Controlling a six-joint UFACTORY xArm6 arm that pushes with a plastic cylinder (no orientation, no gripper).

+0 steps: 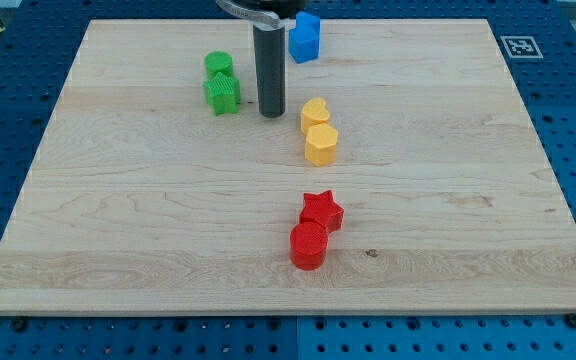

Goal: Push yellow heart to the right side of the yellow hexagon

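Observation:
The yellow heart [314, 112] lies near the board's middle, touching the yellow hexagon [321, 144] just below it in the view. My tip [272, 114] rests on the board to the left of the yellow heart, a short gap away, and to the right of the green blocks. The rod rises straight up from it to the view's top.
A green cylinder [218, 65] and a green star-like block [222, 94] sit left of my tip. A blue block [305, 37] stands at the top. A red star [321, 210] and a red cylinder [308, 245] lie lower down. The wooden board [118, 220] lies on a blue pegboard.

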